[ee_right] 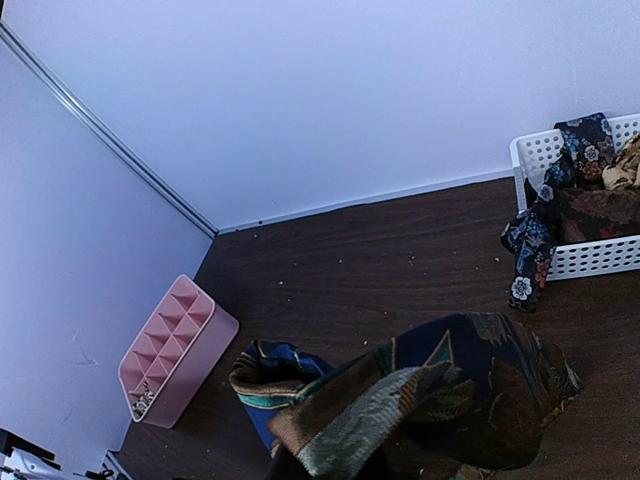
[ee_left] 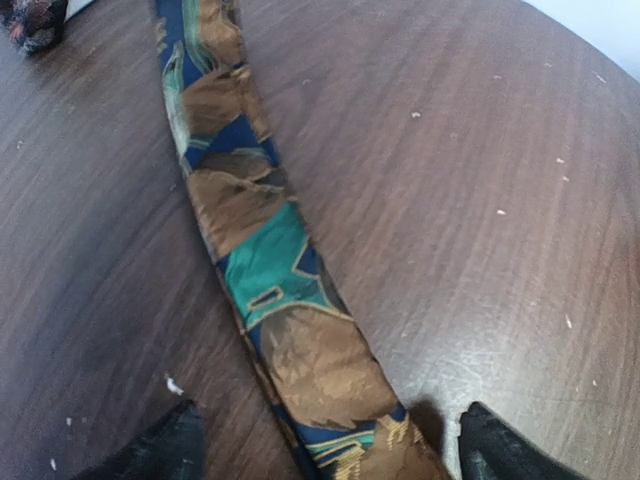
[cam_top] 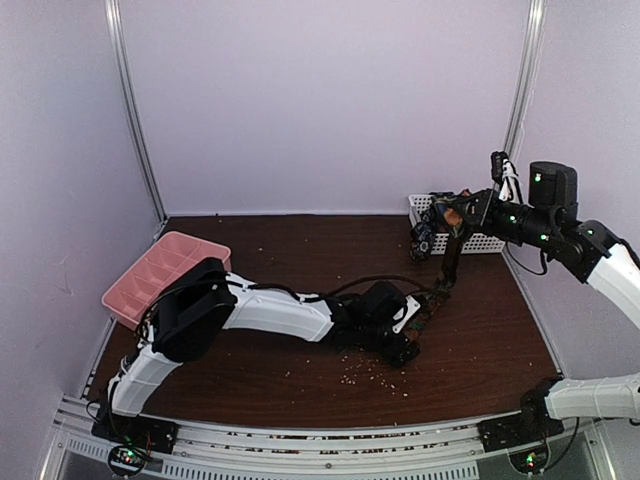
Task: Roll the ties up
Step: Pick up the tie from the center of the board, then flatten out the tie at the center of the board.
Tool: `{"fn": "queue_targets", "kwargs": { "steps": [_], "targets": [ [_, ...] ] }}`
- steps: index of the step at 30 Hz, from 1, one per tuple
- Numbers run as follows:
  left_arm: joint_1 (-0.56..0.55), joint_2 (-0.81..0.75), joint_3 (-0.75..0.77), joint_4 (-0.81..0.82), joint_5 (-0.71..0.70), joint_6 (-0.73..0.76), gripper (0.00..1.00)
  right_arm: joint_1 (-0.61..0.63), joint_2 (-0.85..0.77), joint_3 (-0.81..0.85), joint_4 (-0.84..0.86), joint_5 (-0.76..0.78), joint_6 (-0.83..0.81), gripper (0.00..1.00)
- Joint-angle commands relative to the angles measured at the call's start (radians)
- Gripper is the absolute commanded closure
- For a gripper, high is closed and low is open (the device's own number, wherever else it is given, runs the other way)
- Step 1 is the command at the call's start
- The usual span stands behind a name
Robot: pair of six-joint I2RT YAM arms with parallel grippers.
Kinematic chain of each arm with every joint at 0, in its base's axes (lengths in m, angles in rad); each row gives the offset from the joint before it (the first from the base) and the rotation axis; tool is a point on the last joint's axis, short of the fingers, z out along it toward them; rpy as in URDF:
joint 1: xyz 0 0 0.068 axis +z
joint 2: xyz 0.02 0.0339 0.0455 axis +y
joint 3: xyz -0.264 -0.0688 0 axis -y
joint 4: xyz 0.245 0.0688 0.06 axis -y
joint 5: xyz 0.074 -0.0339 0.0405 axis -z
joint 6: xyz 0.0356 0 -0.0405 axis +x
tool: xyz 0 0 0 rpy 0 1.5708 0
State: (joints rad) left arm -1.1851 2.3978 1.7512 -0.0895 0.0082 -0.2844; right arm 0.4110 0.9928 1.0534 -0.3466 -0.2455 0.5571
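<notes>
While the right gripper [cam_top: 456, 214] holds the tie [cam_top: 449, 258] clenched aloft near the far right corner, its tail lies flat just right of mid-bench between the left gripper's [ee_left: 332, 440] spread jaws. These should close squarely across the fabric so the coil starts tight and straight.

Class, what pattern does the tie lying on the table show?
The tie: brown, teal and dark-blue patches; clearest from left wrist.
</notes>
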Motion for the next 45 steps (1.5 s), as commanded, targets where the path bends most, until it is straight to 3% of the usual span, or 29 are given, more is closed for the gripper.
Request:
{"fn": "queue_targets", "kwargs": {
  "steps": [1, 8, 17, 20, 23, 28, 34, 39, 45],
  "targets": [
    [0.007, -0.021, -0.017, -0.105, -0.087, -0.011, 0.24, -0.016, -0.030, -0.002, -0.014, 0.027, -0.029, 1.00],
    [0.042, -0.271, -0.292, -0.122, -0.076, 0.106, 0.59, -0.023, -0.014, -0.015, -0.005, -0.011, -0.027, 1.00],
    [0.184, -0.624, -0.691, -0.151, 0.071, 0.181, 0.83, -0.023, -0.027, -0.122, 0.076, -0.093, 0.051, 1.00],
    [0.196, -0.713, -0.752, -0.119, 0.124, 0.214, 0.80, -0.023, -0.027, -0.149, 0.090, -0.106, 0.063, 1.00],
    [0.191, -0.696, -0.710, -0.076, 0.191, 0.230, 0.82, -0.024, -0.025, -0.152, 0.081, -0.092, 0.055, 1.00],
    [0.195, -0.701, -0.649, -0.220, 0.127, 0.291, 0.89, -0.036, -0.013, -0.152, -0.014, -0.012, 0.008, 1.00],
    [0.309, -0.957, -0.821, -0.315, 0.019, 0.270, 0.89, -0.074, -0.033, -0.237, -0.028, -0.034, 0.014, 1.00],
    [0.427, -1.168, -0.895, -0.369, -0.001, 0.234, 0.91, -0.072, -0.028, -0.349, 0.066, -0.105, 0.105, 1.00],
    [0.429, -1.092, -0.877, -0.363, 0.017, 0.228, 0.93, -0.118, 0.119, -0.454, 0.148, -0.136, 0.116, 0.97]
  ]
}}
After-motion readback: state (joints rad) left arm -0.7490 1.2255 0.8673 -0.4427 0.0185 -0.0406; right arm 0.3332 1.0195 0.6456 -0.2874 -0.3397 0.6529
